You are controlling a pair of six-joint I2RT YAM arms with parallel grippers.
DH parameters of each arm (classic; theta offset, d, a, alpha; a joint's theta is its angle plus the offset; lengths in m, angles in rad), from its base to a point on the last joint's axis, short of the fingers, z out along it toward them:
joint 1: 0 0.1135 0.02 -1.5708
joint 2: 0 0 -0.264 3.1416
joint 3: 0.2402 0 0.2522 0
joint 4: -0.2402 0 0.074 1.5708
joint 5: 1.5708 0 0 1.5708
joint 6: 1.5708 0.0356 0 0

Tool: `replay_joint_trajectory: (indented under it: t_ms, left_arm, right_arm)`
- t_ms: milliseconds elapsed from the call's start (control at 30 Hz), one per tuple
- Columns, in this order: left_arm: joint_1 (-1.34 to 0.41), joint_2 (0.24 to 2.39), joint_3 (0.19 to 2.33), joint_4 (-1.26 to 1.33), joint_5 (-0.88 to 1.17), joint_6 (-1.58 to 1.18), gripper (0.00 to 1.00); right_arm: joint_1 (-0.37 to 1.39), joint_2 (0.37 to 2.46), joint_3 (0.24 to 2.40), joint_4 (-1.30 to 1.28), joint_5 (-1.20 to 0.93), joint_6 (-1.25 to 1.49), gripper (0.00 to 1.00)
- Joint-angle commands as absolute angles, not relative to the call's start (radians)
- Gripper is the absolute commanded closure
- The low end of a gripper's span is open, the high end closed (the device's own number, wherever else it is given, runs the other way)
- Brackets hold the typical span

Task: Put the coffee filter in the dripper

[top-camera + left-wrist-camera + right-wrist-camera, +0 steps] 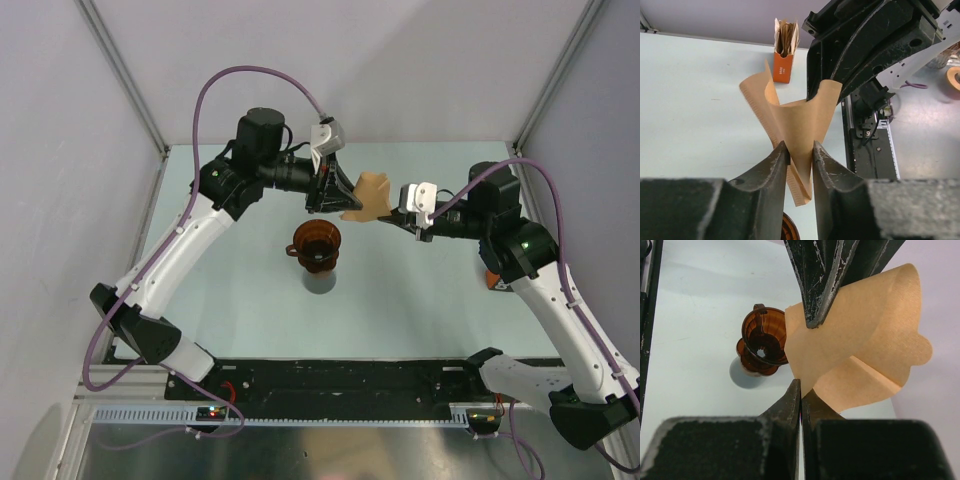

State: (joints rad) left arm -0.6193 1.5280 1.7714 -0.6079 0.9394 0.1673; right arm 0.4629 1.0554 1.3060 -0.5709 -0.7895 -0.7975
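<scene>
Currently both arms share the coffee filter (370, 190), held in the air well above the table (420, 300). Left gripper (343, 200) is pinching it near the narrow end; in the left wrist view its fingers (777, 160) are clamped on the paper (800, 120), which flares away from them. Right gripper (388, 216) is pressed together on an edge of the flared part, jaws nearly touching in its own view (800, 390), with only paper between them.

Key relation: in the top view the dripper (315, 243) sits at about 7-8 o'clock from the filter, near but not under it. It is upright, mouth up, on a grey vessel (320, 283). In the right wrist view it is at 9 o'clock of the filter (865, 340), apart from it (762, 340).

Filter's long axis runs roughly 9-to-3 in the top view, between the two grippers, so it is lying over rather than tip-down.

Judgement: left arm is nearer the dripper and holds the tip end, so it looks like the one to carry. Tip needs to swing down and shift toward 7-8 o'clock before lowering.

Orange bag (783, 67) stands at the far end, not involved.
</scene>
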Motion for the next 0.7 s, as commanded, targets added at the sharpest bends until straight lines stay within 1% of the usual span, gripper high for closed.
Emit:
replay_joint_trajectory:
  t_ms: [0, 133, 200, 267, 333, 433, 467, 533, 667]
  left_arm:
    - [-0.622, 1.51, 1.813, -0.587, 0.93, 0.191, 0.73]
    - [-0.62, 1.493, 1.795, -0.586, 0.926, 0.218, 0.82]
    - [-0.612, 1.484, 1.786, -0.586, 0.938, 0.234, 0.87]
    - [-0.602, 1.477, 1.783, -0.586, 0.961, 0.246, 0.92]
    - [-0.591, 1.471, 1.783, -0.584, 0.986, 0.259, 0.98]
    - [-0.585, 1.466, 1.79, -0.576, 1.016, 0.278, 1.0]
    - [-0.584, 1.467, 1.794, -0.572, 1.022, 0.279, 1.0]
    - [-0.582, 1.476, 1.811, -0.564, 1.041, 0.276, 1.0]
    - [-0.581, 1.489, 1.839, -0.554, 1.084, 0.275, 1.0]
  right_arm:
    - [0.465, 1.052, 1.314, -0.544, -0.772, -0.76, 1.0]
    - [0.449, 1.052, 1.317, -0.529, -0.763, -0.693, 0.99]
    - [0.426, 1.052, 1.322, -0.529, -0.771, -0.638, 0.92]
    - [0.376, 1.05, 1.329, -0.525, -0.803, -0.552, 0.74]
    - [0.326, 1.048, 1.334, -0.521, -0.852, -0.442, 0.55]
    - [0.261, 1.045, 1.336, -0.503, -0.93, -0.278, 0.17]
    - [0.244, 1.044, 1.334, -0.488, -0.956, -0.235, 0.09]
    - [0.226, 1.038, 1.32, -0.445, -0.984, -0.155, 0.03]
    - [0.222, 1.002, 1.227, -0.229, -1.023, -0.031, 0.01]
